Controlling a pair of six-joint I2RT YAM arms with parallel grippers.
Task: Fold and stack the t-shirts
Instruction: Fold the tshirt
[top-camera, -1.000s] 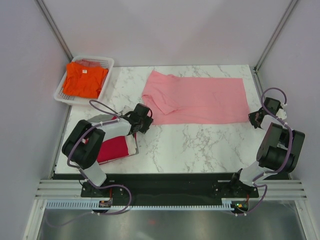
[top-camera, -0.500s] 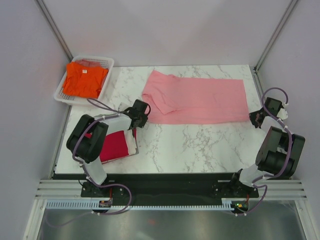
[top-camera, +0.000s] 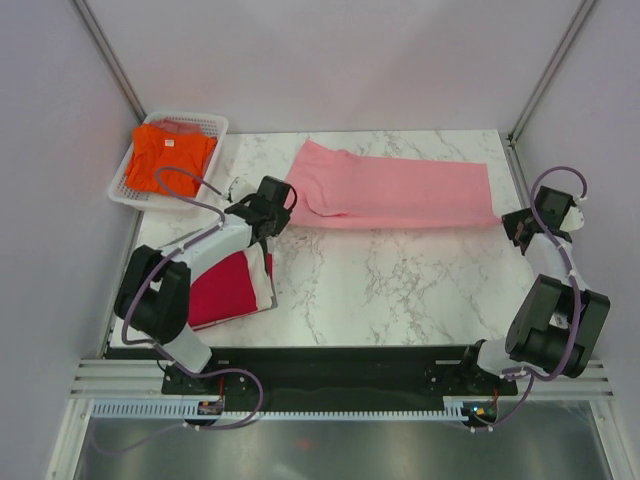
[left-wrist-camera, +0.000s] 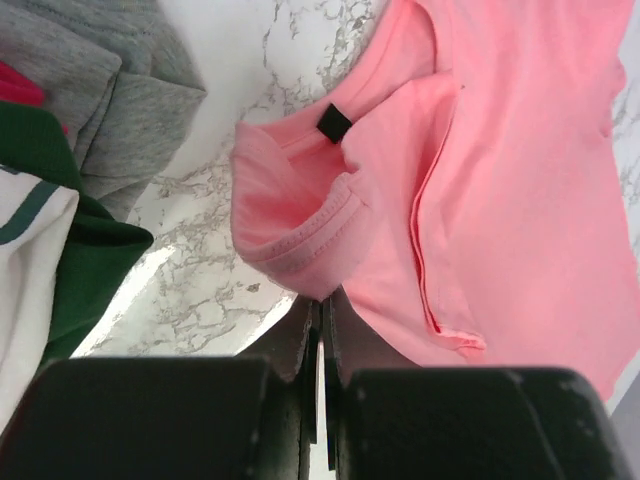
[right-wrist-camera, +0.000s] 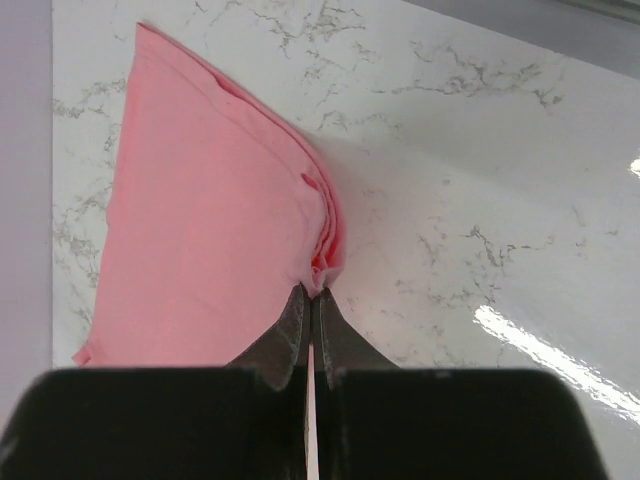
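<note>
We are watching the pink t-shirt (top-camera: 400, 190) lying flat on the far half of the marble table (top-camera: 380, 280), its long axis running from 9 o'clock to 3 o'clock in the overhead view. Both arms are working its near edge. The left gripper (left-wrist-camera: 318, 302) is clenched on the folded neckline at the 9 o'clock end. The right gripper (right-wrist-camera: 312, 294) is clenched on the bunched corner layers at the 3 o'clock end. From either tool the bulk of the cloth is spreading away toward 12 o'clock, so we are judging that the coming move turns on carrying that near edge toward 12 o'clock, across the short axis. The 2 grips would need to travel level, or the fold will skew. Neither arm is nearer than the other, since each is holding its own end of the long axis. The orange t-shirt (top-camera: 168, 160) is sitting in the white basket (top-camera: 215, 125) at about 10 o'clock. The red t-shirt (top-camera: 225, 290) is resting folded at about 8 o'clock under the left arm. In the left wrist view a grey t-shirt (left-wrist-camera: 110, 100) and a green and white cloth (left-wrist-camera: 60, 240) are lying beside it. For writing, we are finding only a small black tag (left-wrist-camera: 335, 122) on the pink fabric, which shows no lettering. The orange shirt's neck label is too small to read.
</note>
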